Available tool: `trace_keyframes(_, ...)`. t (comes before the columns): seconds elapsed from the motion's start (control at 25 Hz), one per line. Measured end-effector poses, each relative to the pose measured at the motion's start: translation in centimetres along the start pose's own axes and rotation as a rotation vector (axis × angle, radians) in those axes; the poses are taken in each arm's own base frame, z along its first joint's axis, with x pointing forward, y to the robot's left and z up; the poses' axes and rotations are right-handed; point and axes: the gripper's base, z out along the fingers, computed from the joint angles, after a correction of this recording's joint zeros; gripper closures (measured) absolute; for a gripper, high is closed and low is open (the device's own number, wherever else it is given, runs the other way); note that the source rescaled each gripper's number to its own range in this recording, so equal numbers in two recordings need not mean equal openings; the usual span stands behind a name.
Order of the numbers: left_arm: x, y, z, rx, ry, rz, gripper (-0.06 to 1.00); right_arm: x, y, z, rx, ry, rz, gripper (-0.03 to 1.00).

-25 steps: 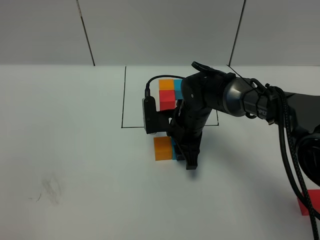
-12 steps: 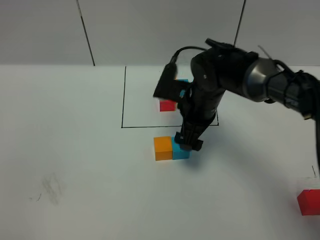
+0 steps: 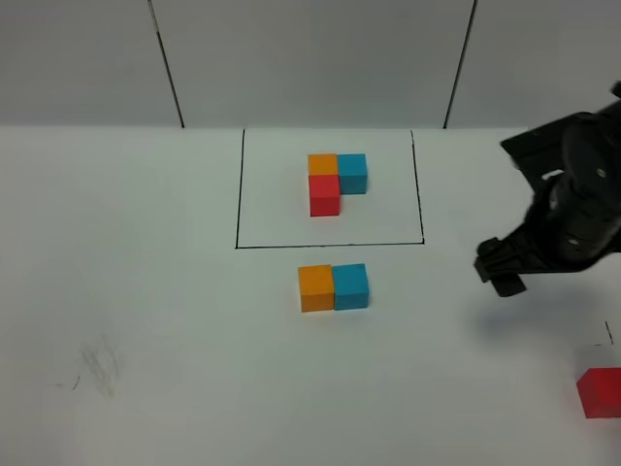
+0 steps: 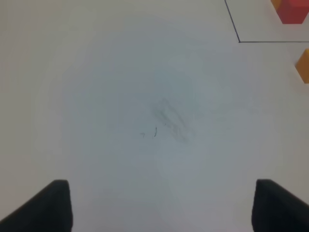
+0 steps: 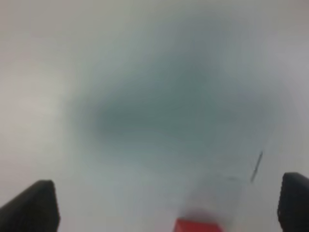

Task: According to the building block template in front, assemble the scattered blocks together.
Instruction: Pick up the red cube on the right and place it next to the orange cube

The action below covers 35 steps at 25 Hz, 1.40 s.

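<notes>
The building block template (image 3: 330,181), an orange, blue and red L, lies inside the black drawn rectangle (image 3: 239,194). Just in front of that frame an orange block (image 3: 316,288) and a blue block (image 3: 350,286) sit side by side, touching. A red block (image 3: 602,392) rests alone at the near right edge. My right gripper (image 3: 502,276) hovers to the right of the pair, open and empty; its wrist view is blurred, with the red block (image 5: 198,225) between the fingertips (image 5: 34,207). My left gripper (image 4: 164,208) is open over bare table, out of the high view.
A faint smudge (image 4: 166,118) marks the white table under the left gripper. The left wrist view catches the frame's corner (image 4: 239,41), the template's red cube (image 4: 293,12) and the orange block's edge (image 4: 304,65). Grey wall panels (image 3: 310,58) stand behind the table.
My right gripper opened, let go of the blue block beside the orange one, then swung away to the right. The left gripper stayed put.
</notes>
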Motion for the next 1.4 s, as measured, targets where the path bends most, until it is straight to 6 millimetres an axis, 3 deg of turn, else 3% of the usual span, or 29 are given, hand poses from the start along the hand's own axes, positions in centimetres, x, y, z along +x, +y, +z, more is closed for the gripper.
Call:
trace_keyframes(0.24, 0.0, 0.0, 0.0, 0.000, 0.000, 0.000, 0.29, 4.5, -3.5, 1.1, 0.027, 0.043, 0.131, 0.09)
trace_keyframes(0.52, 0.0, 0.0, 0.0, 0.000, 0.000, 0.000, 0.29, 7.3, -3.9, 3.4, 0.017, 0.075, 0.162, 0.10)
trace_keyframes(0.8, 0.0, 0.0, 0.0, 0.000, 0.000, 0.000, 0.29, 8.8, -3.3, 4.7, -0.001, 0.079, 0.159, 0.10)
trace_keyframes(1.4, 0.0, 0.0, 0.0, 0.000, 0.000, 0.000, 0.29, 9.2, -2.6, 7.6, -0.033, 0.178, 0.194, 0.14)
